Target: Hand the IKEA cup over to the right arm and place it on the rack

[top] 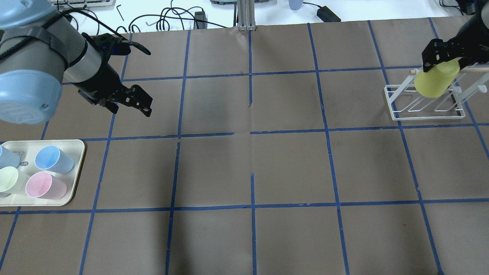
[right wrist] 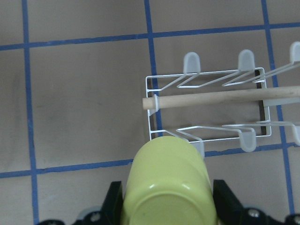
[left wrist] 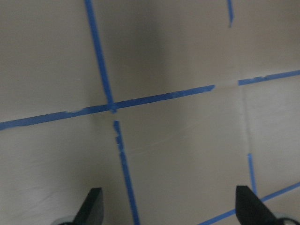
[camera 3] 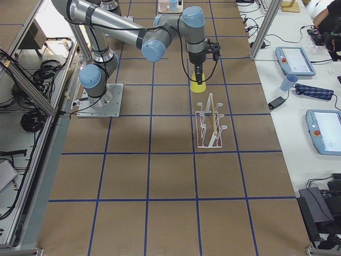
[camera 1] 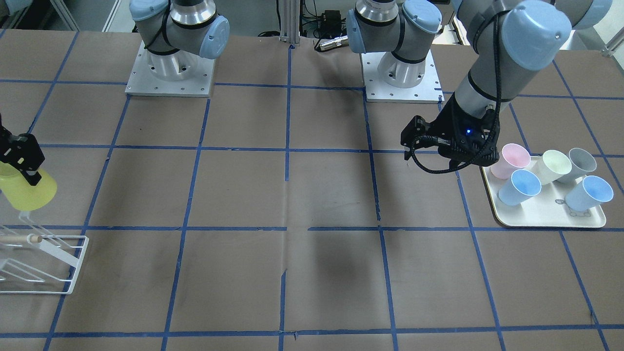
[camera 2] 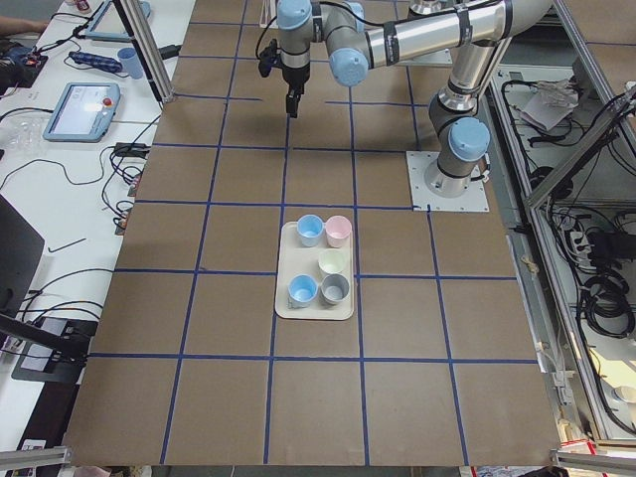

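Observation:
My right gripper (top: 439, 57) is shut on the bright yellow IKEA cup (top: 435, 80), its fingers on either side of the cup near its base. The cup hangs mouth down and a little tilted over one end of the white wire rack (top: 424, 103). In the right wrist view the cup (right wrist: 166, 183) is at the near end of the rack (right wrist: 206, 103), beside the wooden rod. In the front view the cup (camera 1: 27, 190) is just above a prong of the rack (camera 1: 44, 263). My left gripper (top: 147, 105) is open and empty over bare table, its fingertips (left wrist: 91, 206) wide apart.
A cream tray (top: 76, 152) at the left near edge holds several cups: pink, pale cream, grey and light blue. It also shows in the front view (camera 1: 546, 219). Blue tape lines grid the brown table. Cables and devices lie beyond the far edge.

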